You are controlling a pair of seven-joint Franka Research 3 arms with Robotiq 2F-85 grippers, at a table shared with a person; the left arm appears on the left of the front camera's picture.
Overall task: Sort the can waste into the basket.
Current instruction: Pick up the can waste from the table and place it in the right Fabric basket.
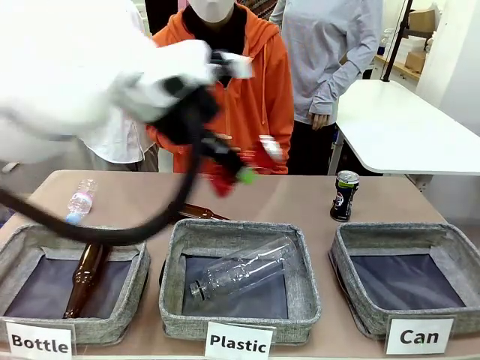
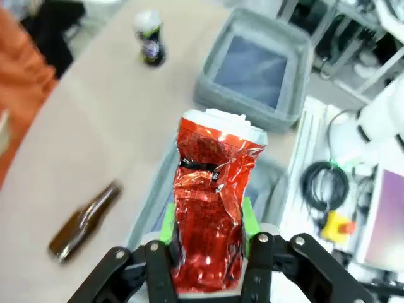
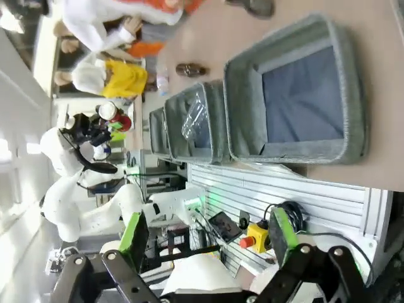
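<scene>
While the worktop (image 1: 300, 199) carries the empty "Can" basket (image 1: 343, 262) at its right end, the left gripper (image 2: 208, 218) clamps the crushed red can (image 2: 211, 183) aloft, seemingly to carry it there; the right gripper (image 3: 208, 237) gapes empty; the dark can (image 1: 344, 196) stands behind that basket.

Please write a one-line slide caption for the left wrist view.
Left gripper grips a crushed red can above the table, a grey basket beyond.

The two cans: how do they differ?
The red can is shiny red and crumpled; the dark can is black with a silver top. The red can is held aloft by the left gripper; the dark can stands upright on the table. Both are outside the basket.
</scene>
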